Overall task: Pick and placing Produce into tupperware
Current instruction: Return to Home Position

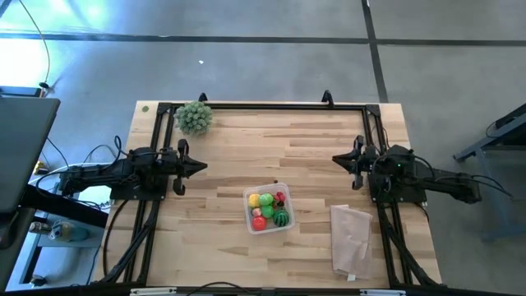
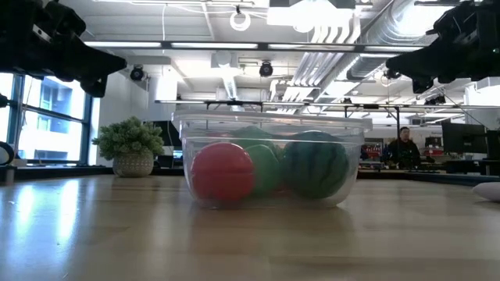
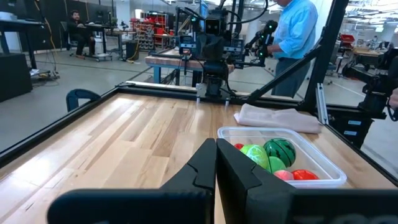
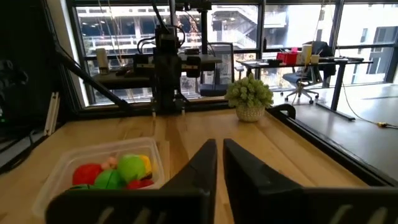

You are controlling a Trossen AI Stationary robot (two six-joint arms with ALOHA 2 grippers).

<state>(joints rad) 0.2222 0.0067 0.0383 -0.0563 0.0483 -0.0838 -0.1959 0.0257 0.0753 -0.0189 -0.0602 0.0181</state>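
Note:
The clear tupperware (image 1: 268, 209) sits on the table near its middle, toward the near edge. Inside lie the produce: red, green and yellow toy fruits and a striped watermelon ball (image 1: 282, 218). In the low view the red ball (image 2: 223, 173) and the watermelon ball (image 2: 316, 165) rest on the container's floor. My left gripper (image 1: 200, 167) hovers shut at the table's left, raised above the wood. My right gripper (image 1: 337, 159) hovers at the right, its fingers nearly together with only a thin slit. Both are well apart from the tupperware (image 3: 281, 162) (image 4: 99, 171).
A grey-green bushy ball in a small pot (image 1: 193, 117) stands at the far left corner. A pale pinkish bag (image 1: 351, 238) lies flat near the right near corner. A dark frame (image 1: 263, 105) edges the table. People show in the room beyond.

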